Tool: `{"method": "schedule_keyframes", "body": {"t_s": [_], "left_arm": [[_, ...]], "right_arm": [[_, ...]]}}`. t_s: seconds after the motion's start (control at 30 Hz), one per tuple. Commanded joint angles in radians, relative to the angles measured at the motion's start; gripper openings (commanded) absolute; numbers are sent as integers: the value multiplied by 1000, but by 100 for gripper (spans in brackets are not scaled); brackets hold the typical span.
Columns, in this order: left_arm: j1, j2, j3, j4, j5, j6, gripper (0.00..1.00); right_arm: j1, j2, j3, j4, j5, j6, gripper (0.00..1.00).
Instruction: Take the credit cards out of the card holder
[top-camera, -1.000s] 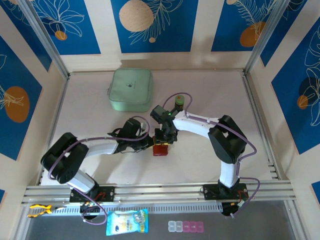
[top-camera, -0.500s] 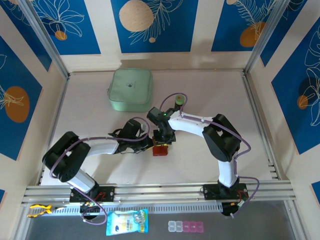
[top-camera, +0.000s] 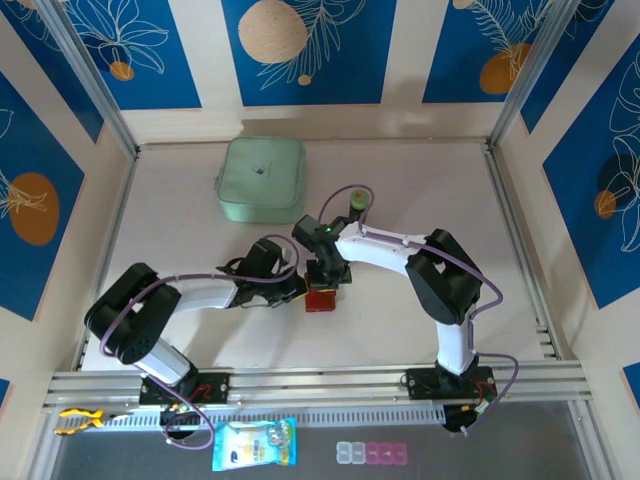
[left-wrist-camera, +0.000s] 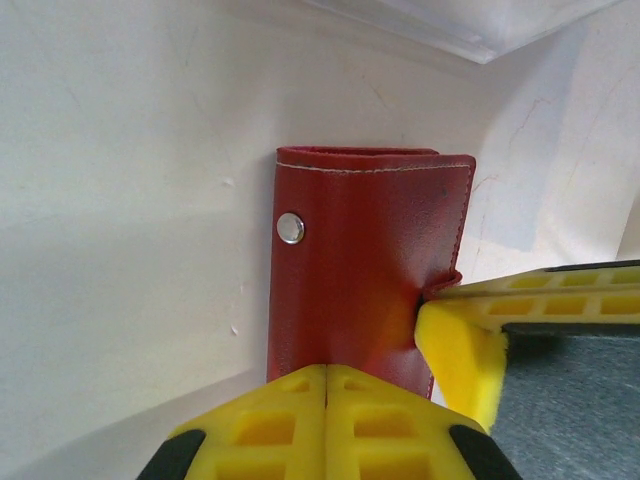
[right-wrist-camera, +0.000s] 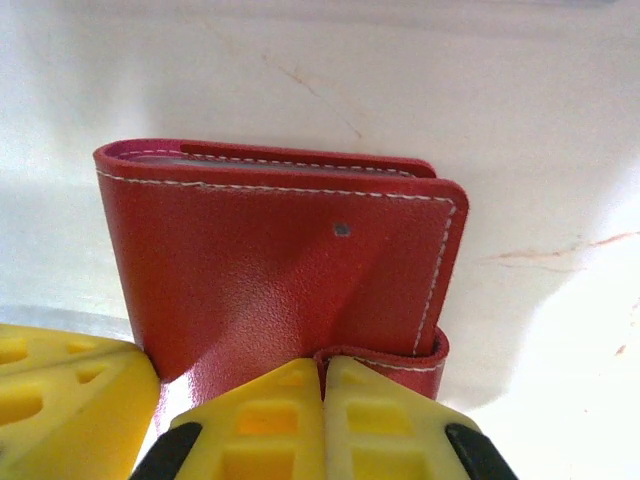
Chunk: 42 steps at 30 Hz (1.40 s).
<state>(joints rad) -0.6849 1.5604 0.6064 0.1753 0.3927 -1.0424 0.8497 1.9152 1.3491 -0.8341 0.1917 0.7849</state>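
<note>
Jaws press tight: we see left gripper (left-wrist-camera: 326, 390) shut against the folded red card holder (left-wrist-camera: 350, 260), right gripper (right-wrist-camera: 324, 385) pinch its strap tab (right-wrist-camera: 395, 356).

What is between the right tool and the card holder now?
Nothing. In the right wrist view the right tool is shut on the strap tab of the card holder.

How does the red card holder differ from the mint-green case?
The card holder is red and small; mint-green case is pale green, much larger. The card holder is gripped by the right gripper; mint-green case lies alone, untouched, near the far wall. Both are closed, on the table.
</note>
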Motion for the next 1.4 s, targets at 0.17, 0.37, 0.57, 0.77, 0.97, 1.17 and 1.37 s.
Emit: {"method": "schedule_keyframes", "body": {"t_s": [0.17, 0.37, 0.57, 0.77, 0.97, 1.17, 1.37], "left_arm": [[-5, 10, -20, -52, -2, -3, 0], [-2, 6, -19, -107, -23, 17, 0], [0, 0, -19, -113, -25, 17, 0], [-1, -42, 36, -110, 1, 25, 0], [-1, -88, 52, -113, 6, 4, 1], [0, -72, -9, -5, 43, -57, 0], [-1, -22, -42, 77, 61, -89, 0]], "right_arm": [[0, -54, -45, -2, 12, 13, 0], [-31, -131, -98, -3, 23, 11, 0], [-71, -191, -154, -1, 23, 1, 0], [-64, -198, -164, 59, -58, -7, 0], [-12, -174, -116, 99, -109, 40, 0], [-4, -155, -120, 167, -156, 80, 0], [-11, -153, -140, 200, -186, 94, 0]]}}
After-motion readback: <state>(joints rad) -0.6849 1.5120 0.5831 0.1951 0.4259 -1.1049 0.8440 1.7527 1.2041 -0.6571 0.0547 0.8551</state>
